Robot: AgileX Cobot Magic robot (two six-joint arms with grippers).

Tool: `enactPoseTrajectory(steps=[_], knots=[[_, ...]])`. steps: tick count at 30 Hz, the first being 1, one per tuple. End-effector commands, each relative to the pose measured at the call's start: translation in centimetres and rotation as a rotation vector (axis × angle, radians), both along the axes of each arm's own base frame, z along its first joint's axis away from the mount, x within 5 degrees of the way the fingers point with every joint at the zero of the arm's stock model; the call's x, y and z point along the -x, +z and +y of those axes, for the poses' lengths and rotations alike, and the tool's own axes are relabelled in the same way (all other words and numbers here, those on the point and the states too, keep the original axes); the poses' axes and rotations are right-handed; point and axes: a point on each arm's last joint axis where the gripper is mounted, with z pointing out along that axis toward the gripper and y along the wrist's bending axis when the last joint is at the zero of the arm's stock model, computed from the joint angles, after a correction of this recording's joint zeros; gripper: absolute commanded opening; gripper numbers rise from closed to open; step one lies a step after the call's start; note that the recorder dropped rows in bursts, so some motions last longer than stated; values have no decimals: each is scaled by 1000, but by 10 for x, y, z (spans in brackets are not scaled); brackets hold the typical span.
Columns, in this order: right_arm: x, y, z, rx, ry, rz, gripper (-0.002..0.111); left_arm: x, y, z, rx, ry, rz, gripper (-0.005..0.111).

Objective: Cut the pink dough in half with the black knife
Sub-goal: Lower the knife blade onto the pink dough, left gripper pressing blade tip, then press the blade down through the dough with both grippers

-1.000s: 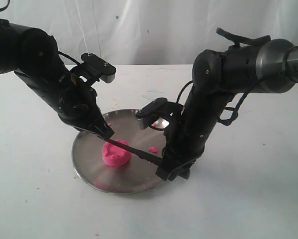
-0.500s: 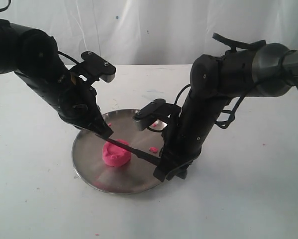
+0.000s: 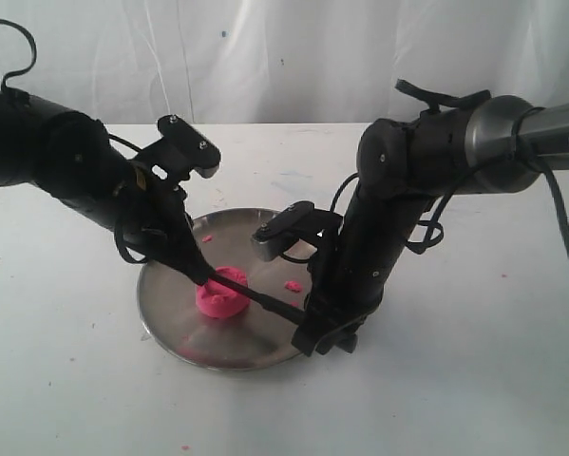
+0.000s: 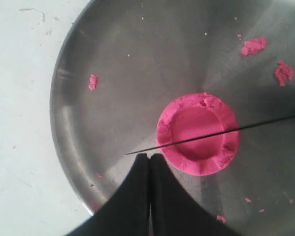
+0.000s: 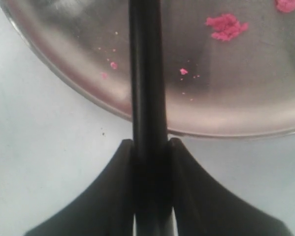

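Now black knife [image 3: 265, 298] crosses pink dough's [image 3: 218, 304] middle; I note right gripper [image 5: 148, 147] clamping handle, exterior view's lower right; left gripper [image 4: 149, 158] pinched closed, empty.

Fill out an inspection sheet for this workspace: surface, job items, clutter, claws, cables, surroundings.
Surface: white table with a few small specks; a round steel plate sits on it.
Job's things: pink dough is in one piece on the plate. The black knife has its thin blade lying across the top of the dough; depth of cut cannot be told.
Clutter: pink crumbs scattered on the plate, a few on the table.
Claws: left claw is shut and empty, tips next to the knife's point. Right claw is shut on the knife's handle at the plate's edge.
Cables: black cables loop off both arms; none on the plate.
Surroundings: white backdrop; nothing else seen.
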Motion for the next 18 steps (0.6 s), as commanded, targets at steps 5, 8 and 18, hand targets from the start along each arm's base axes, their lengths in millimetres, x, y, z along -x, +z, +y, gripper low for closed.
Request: enactPoseTrajectory(steps=[5,8,18], knots=[[1,-2,0,-1,-3,3,0,-3,-17,-1,3,1,-8,0],[0,-1,1,-6,-7,-3,0,-4,-17,-1,6,1,-15,0],[-1,-1,2,-22,-20,-16,0,-10,-19,-2,8,-11,-63,0]])
